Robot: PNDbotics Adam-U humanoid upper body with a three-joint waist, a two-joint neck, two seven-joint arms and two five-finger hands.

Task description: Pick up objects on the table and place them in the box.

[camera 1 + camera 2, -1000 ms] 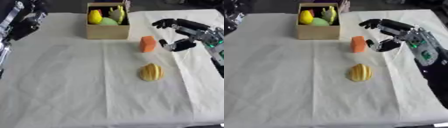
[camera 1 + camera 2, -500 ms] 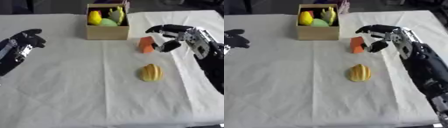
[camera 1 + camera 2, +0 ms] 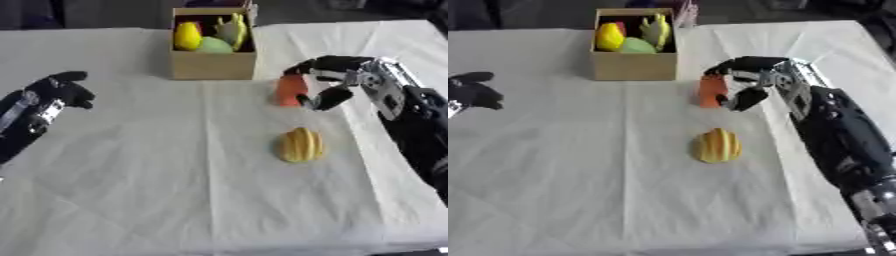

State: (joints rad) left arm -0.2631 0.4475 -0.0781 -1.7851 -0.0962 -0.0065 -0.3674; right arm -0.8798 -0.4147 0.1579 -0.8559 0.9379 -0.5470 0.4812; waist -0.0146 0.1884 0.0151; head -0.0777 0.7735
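One ribbed yellow croissant [image 3: 301,144] lies nearest me right of centre. At two o'clock, one orange block [image 3: 290,90] sits between my right hand's [image 3: 337,82] curled fingers and thumb. My left hand [image 3: 59,92], curled empty, at nine. One cardboard box [image 3: 213,63] at twelve holds three items. White tablecloth [image 3: 149,180].

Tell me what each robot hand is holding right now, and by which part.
Nothing is lifted. The right robot hand curls around the orange block, fingers over its top and thumb beside it; contact cannot be told. The left robot hand holds nothing.
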